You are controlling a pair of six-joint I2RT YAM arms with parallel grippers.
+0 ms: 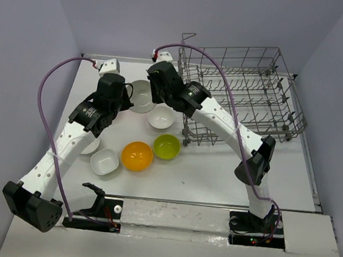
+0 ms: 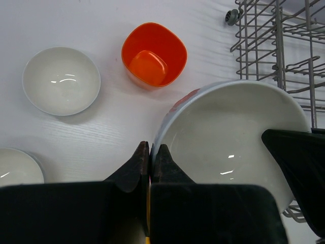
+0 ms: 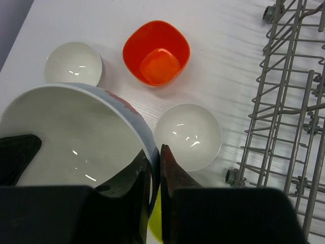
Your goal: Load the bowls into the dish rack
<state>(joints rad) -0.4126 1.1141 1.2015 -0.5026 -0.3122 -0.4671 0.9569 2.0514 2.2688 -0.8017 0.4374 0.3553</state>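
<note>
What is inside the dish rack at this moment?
Only the dish rack's own upright prongs and wires show; no bowl is visible inside. The right arm covers its near left corner, so that part cannot be checked.

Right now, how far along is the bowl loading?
Nothing done: no bowl shows in the dish rack. In hand: both the left end effector and right end effector pinch the rim of the large white bowl. Remaining: that bowl plus the lime green bowl, orange-yellow bowl, red-orange bowl and smaller white bowls.
</note>
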